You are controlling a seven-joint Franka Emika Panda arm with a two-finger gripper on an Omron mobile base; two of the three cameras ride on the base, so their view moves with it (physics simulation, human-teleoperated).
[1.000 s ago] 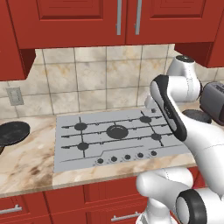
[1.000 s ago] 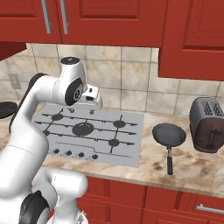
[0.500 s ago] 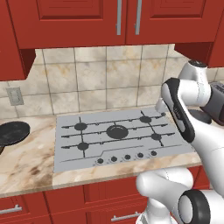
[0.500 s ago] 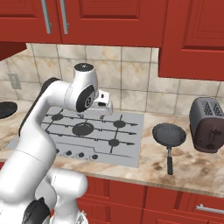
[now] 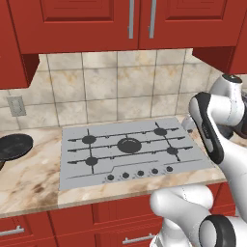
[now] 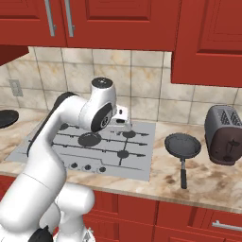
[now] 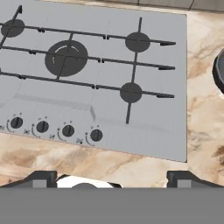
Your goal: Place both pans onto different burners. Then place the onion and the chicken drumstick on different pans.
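Note:
A small dark-grey pan (image 6: 182, 145) lies on the counter right of the cooktop (image 6: 137, 163), its handle pointing toward the front edge. Its rim (image 7: 220, 70) shows at the right edge of the hand view. A wider black pan (image 5: 14, 146) rests on the counter left of the cooktop (image 5: 77, 171), and it appears again (image 6: 6, 118) in the right base view. My gripper (image 6: 126, 124) hangs open and holds nothing above the cooktop's right front part. Its fingertips (image 7: 41, 177) stand wide apart. The large middle burner (image 7: 66, 57) and two right burners (image 7: 131, 92) are bare. The onion and chicken drumstick are out of view.
A dark toaster (image 6: 224, 134) stands on the counter right of the small pan. A row of black knobs (image 7: 68, 130) runs along the cooktop's front. Red cabinets hang overhead, and a tiled wall with an outlet (image 5: 16, 106) backs the counter.
The arm has swung to the right over the cooktop, carrying the hand toward the right burners. The gripper has stayed open. The pans have not moved.

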